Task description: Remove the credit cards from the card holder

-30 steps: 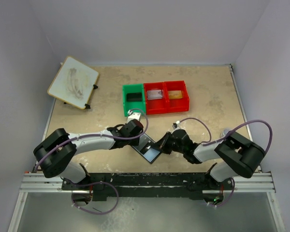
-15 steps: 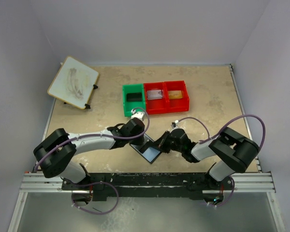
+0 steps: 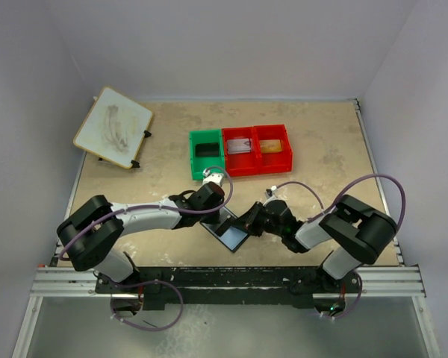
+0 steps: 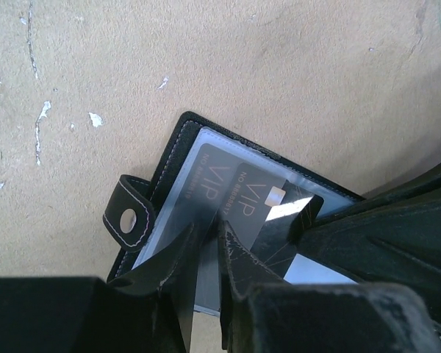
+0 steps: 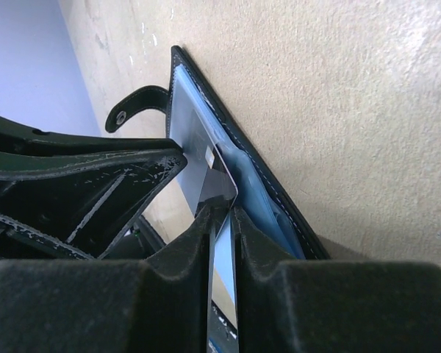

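Over the last second my left arm had nudged forward and a little rightward; my left hand (image 4: 207,237) now sat over the far left half of the card holder (image 4: 206,136), its fingers drawn narrow with a pale strip of lining showing between them; whether they pinched that flap or only pressed on it I could not tell. The holder had not shifted; it lay open on the tabletop (image 3: 321,179) between my two hands, close to my bases, its snap tab (image 4: 128,215) sticking out to the left. One of the credit cards, the tucked card (image 4: 204,184), lay flat in its slot; just to its right the raised card (image 4: 268,213) overlapped it at a tilt, one corner catching the light; how much of it remained in the pocket my own fingers hid. Further right, my right arm had folded its elbow inward and my right hand (image 5: 220,224) had stayed nearly in place over the holder; its fingers stood narrow with the raised card running edge-on between them, but I could not tell whether they truly bit. I judged the first extraction begun and no card yet free; with the holder steady, a firm pinch and a pull along the slot seemed next; a loose grip risked dragging the holder instead.
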`<state>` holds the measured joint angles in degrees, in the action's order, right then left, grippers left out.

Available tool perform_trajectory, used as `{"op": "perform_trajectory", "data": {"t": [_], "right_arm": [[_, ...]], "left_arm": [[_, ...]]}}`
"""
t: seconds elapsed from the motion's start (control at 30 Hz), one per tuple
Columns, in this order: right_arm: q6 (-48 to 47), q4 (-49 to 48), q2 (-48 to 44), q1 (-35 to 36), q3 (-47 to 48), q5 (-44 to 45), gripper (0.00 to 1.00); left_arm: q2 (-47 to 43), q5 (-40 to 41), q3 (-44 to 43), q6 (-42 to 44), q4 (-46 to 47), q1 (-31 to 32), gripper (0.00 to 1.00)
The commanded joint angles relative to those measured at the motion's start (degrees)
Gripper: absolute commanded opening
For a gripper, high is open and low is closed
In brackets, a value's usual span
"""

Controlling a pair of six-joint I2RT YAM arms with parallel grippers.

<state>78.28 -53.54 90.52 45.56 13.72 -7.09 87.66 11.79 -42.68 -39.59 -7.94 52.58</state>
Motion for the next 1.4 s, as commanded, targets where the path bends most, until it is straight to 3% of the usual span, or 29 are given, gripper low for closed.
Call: {"op": "perform_trajectory", "data": {"t": [0.0, 0.67, 1.07, 1.37], "right_arm": [[0.0, -3.27, 1.83, -0.3, -0.34, 0.25, 0.19], [0.82, -11.29, 9.23, 2.41, 2.18, 1.17, 0.22], [2.4, -9.63, 5.4, 2.34, -1.35, 2.85, 0.01], [4.16, -10.24, 3.97, 2.34, -4.09, 1.39, 0.03]], "left_arm": [[1.68, 0.48, -0.52, 0.79, -2.73, 0.16, 0.13], [1.42, -0.62, -0.98, 0.87, -2.64, 0.16, 0.1], [0.99, 1.2, -1.54, 1.64, -4.51, 0.16, 0.09], [1.54, 0.54, -1.09, 1.52, -3.48, 0.16, 0.08]]}}
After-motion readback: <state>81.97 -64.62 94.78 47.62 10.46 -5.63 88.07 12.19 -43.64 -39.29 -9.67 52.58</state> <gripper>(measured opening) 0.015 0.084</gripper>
